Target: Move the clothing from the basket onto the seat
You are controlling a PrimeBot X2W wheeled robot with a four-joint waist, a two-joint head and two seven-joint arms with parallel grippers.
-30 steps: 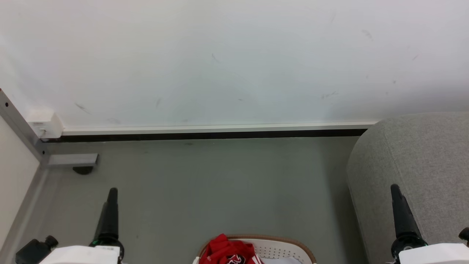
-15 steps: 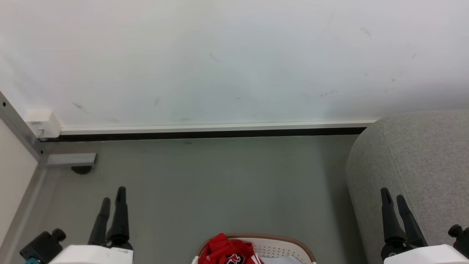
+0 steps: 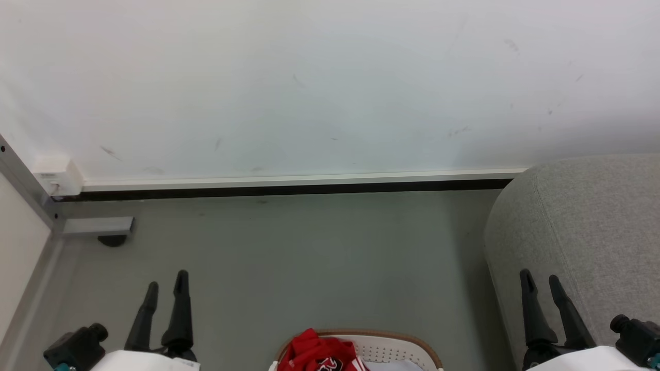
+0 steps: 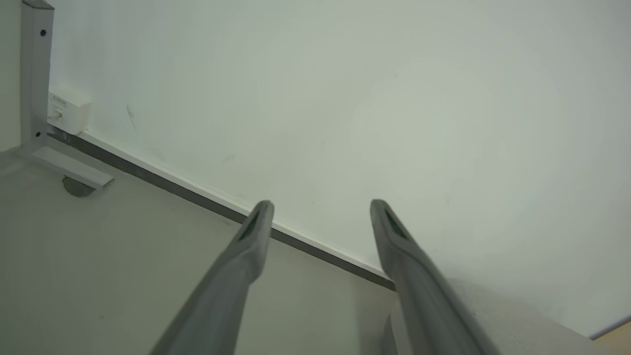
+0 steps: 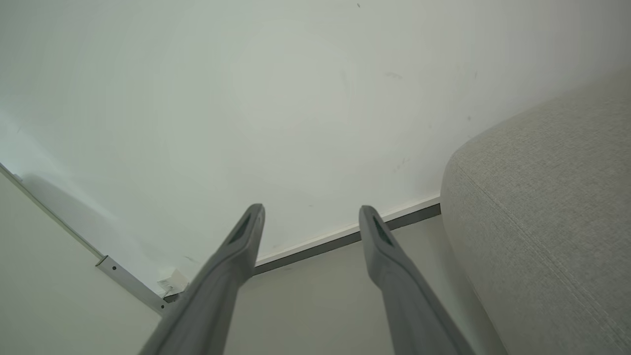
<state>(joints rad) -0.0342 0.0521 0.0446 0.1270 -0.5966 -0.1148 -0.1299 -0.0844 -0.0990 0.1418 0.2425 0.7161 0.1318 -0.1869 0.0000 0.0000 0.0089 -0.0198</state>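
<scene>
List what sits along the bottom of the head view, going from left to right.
left gripper → clothing → right gripper

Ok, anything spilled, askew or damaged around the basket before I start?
Nothing stands out. The clothing sits inside the basket, none on the visible floor. The left gripper and right gripper are open and empty. The wall has faint scuffs.

White scuffed wall, dark baseboard, grey floor, metal post left.
</scene>
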